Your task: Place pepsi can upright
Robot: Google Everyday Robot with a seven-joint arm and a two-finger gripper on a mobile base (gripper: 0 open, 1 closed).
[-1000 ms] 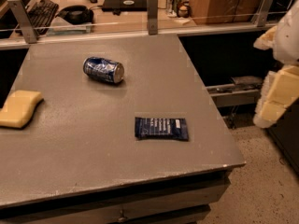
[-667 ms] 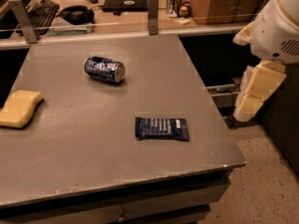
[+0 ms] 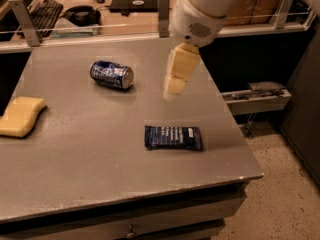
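The pepsi can (image 3: 111, 74) is a dark blue can with white markings and a silver end. It lies on its side on the grey table (image 3: 90, 149), at the back left of centre. My gripper (image 3: 174, 87) hangs from the white arm (image 3: 202, 11) above the table. It is to the right of the can, apart from it, and holds nothing that I can see.
A flat dark blue snack wrapper (image 3: 173, 137) lies on the table in front of the gripper. A yellow sponge (image 3: 19, 115) sits at the left edge. A rail with metal posts (image 3: 163, 13) runs along the table's back edge. A metal ledge (image 3: 256, 97) stands to the right.
My arm has swung left from beyond the table's right edge to over the table, nearer the can. The can, wrapper and sponge lie where they were.
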